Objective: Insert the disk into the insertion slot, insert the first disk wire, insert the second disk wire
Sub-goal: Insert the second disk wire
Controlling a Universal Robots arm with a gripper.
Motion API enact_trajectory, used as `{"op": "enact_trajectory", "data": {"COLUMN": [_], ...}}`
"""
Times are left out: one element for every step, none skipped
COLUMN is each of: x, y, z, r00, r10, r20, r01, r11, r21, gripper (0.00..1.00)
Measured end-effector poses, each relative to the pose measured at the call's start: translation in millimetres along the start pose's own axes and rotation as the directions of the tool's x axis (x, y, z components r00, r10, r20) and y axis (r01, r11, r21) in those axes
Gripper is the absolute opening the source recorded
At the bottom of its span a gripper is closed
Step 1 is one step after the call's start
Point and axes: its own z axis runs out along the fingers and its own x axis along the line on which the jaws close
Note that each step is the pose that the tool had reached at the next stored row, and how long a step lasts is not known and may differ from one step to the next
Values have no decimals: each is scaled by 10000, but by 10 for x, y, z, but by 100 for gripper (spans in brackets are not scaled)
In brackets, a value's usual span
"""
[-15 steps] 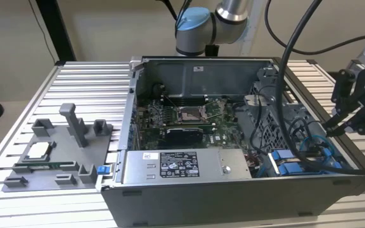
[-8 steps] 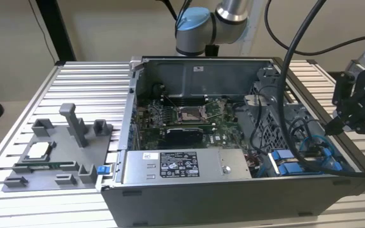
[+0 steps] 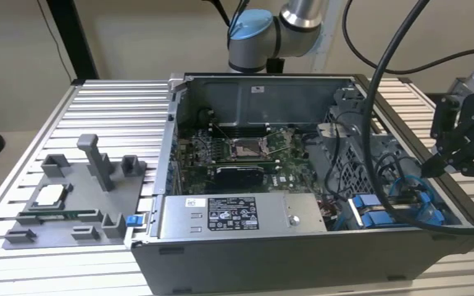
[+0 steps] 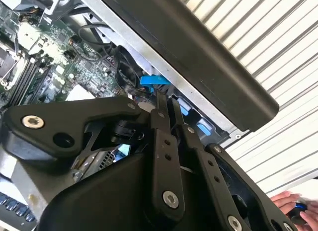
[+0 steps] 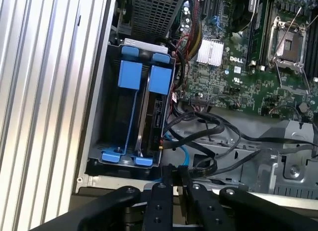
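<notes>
Disk (image 5: 151, 121) mostly hidden w/in slot (image 5: 99, 107) — label unseen.

We see the blue-framed disk (image 5: 153, 119) seated on edge inside the grey, blue-railed slot (image 5: 102, 116).

— How's the light where you're working?

— Soft and even in the exterior view. The ribbed silver aluminium table (image 3: 97, 105) carries a pale sheen, but the open grey computer case (image 3: 261, 265) is dim inside, with shadow along its walls.

— And at your wrist?

— In the second wrist view my black gripper (image 4: 166, 99) sits close to the lens as a dark mass with faint highlights. The table behind it glares almost white. A person's fingers (image 4: 293, 211) at the corner look pale and smeared. In the first wrist view the grey metal insertion slot (image 5: 107, 121) sinks into shadow, though its blue plastic tabs (image 5: 131, 74) show vividly.
</notes>
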Motion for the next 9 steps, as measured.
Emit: {"op": "enact_trajectory", "data": {"x": [2,4,8,13,20,27,30,32,32], "y": [0,0,0,1,3,6,12,21,30], "z": [2,1,2,0,-3,-11,-21,-34,-46], "r00": [10000,10000,10000,10000,10000,10000,10000,10000,10000], "r10": [-4,-6,-8,-9,-11,-11,-12,-13,-14], "r20": [0,-1,1,9,24,38,48,54,58], "r01": [4,6,8,9,11,11,12,13,14], "r11": [10000,10000,10000,10000,10000,10000,10000,10000,10000], "r21": [-1,-1,-1,-1,1,4,6,7,10], "gripper": [100,100,0,0,0,0,0,0,0]}}
